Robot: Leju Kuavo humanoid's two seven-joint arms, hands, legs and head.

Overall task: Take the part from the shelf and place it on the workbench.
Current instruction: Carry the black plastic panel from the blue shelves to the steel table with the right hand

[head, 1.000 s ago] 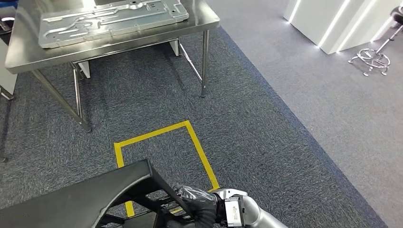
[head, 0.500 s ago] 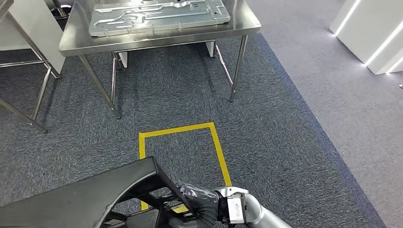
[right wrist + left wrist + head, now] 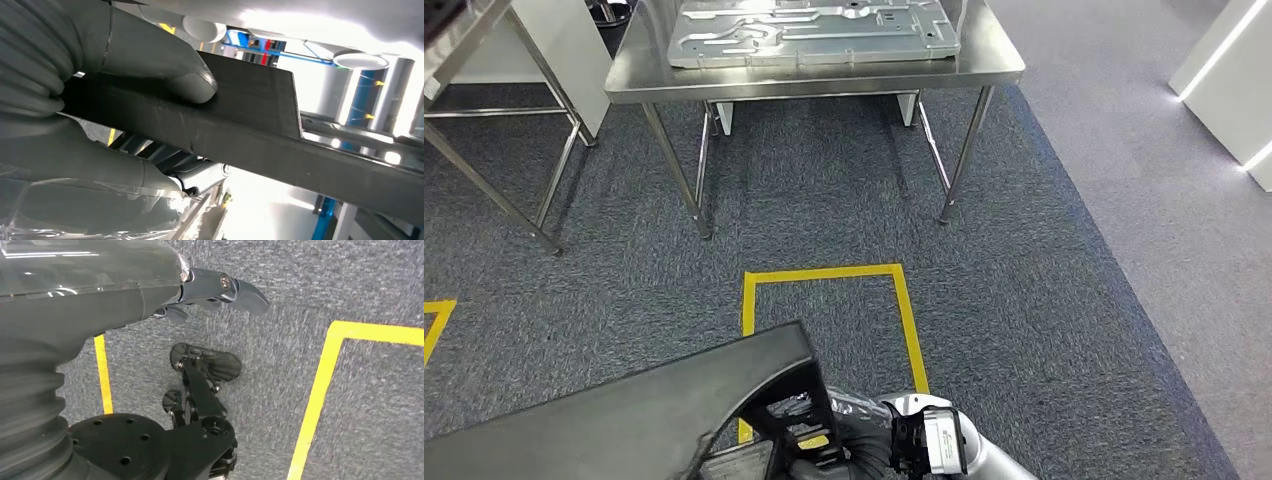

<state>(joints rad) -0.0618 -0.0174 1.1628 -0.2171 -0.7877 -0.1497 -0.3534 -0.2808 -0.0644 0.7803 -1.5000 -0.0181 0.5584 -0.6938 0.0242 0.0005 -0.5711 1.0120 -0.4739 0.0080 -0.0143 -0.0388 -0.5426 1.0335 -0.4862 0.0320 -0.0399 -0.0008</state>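
Right hand (image 3: 849, 448) clamped on the rim of the black part (image 3: 624, 420), thumb (image 3: 165, 60) pressed flat on top, carried low in front of the body. Left hand (image 3: 220, 290) hanging over the carpet, holding nothing, fingers loosely apart. Compared with a second ago, workbench (image 3: 824, 75) and yellow floor marking (image 3: 834, 275) now centred ahead. Probably lined up; still the approach and the placing to do.

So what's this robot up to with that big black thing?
It is carrying a black part, gripped at one end by its right hand, toward a steel workbench ahead. A grey metal panel lies on the bench. The part is not yet set down; a yellow floor marking lies between.
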